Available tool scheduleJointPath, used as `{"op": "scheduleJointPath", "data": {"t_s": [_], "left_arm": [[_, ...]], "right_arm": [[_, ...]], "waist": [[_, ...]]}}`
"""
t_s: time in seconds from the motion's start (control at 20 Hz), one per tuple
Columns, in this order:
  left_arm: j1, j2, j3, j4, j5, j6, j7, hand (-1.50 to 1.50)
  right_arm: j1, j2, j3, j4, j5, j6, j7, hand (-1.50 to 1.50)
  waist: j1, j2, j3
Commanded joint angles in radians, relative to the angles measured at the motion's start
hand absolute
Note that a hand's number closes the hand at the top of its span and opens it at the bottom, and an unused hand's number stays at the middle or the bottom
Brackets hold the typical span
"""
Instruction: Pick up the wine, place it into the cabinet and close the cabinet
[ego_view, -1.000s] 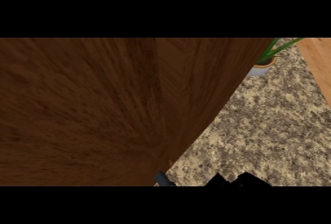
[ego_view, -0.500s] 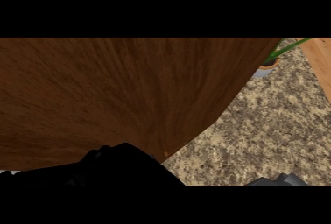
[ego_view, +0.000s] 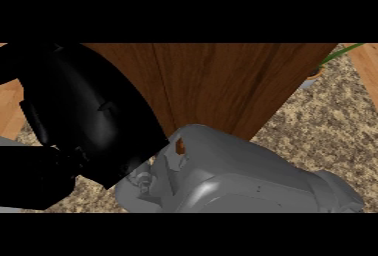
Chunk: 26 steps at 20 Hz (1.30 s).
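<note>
While a broad brown wooden panel (ego_view: 229, 85), apparently the cabinet door, fills the upper middle of the head view, its lower edge slants down from the upper right to a point near the centre, and the speckled stone surface (ego_view: 310, 140) shows beyond that edge and in patches at the lower left. A large black shape, the right hand (ego_view: 88, 125), covers the left side, lying over the panel's left part and reaching down to the lower left; whether its fingers are spread or curled cannot be told, as it shows only as a dark mass. Below the panel's lowest point a grey forearm (ego_view: 236, 175) bulks across the lower middle and right, close under the wooden edge. The right hand itself is the black shape at the forearm's end. At the far right corner of the surface a small potted plant (ego_view: 325, 65) stands just beside the panel's right edge, its green leaves leaning outward. Open surface lies mainly in a strip to the right, between the panel and the surface's right edge. The wine is not visible in this view; where it sits cannot be told.
</note>
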Motion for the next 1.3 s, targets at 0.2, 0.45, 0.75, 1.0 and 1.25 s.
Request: {"op": "scheduleJointPath", "data": {"t_s": [0.2,0.45,0.75,1.0,1.25], "left_arm": [[0.009,0.023,0.106,0.082,0.054,-0.131,0.021,1.5],[0.001,0.022,0.122,0.025,0.071,-0.062,0.063,1.5],[-0.011,0.042,0.179,0.029,0.135,-0.08,0.078,1.5],[-0.012,0.01,0.144,0.02,0.102,-0.048,0.07,1.5],[-0.012,0.016,0.152,0.024,0.101,-0.048,0.079,1.5]], "right_arm": [[-0.116,0.001,-0.131,0.416,-0.095,0.044,-0.235,1.5],[-0.111,0.001,-0.168,0.621,-0.075,0.094,-0.347,1.5],[-0.036,-0.049,-0.143,0.667,-0.058,0.126,-0.419,1.5],[0.006,-0.115,-0.16,0.678,-0.052,0.153,-0.482,1.5],[0.025,-0.134,-0.164,0.693,-0.041,0.165,-0.527,1.5]], "waist": [[0.002,0.009,0.0],[-0.007,0.012,0.001],[-0.009,0.018,0.002],[-0.022,0.027,0.001],[-0.024,0.03,0.001]]}}
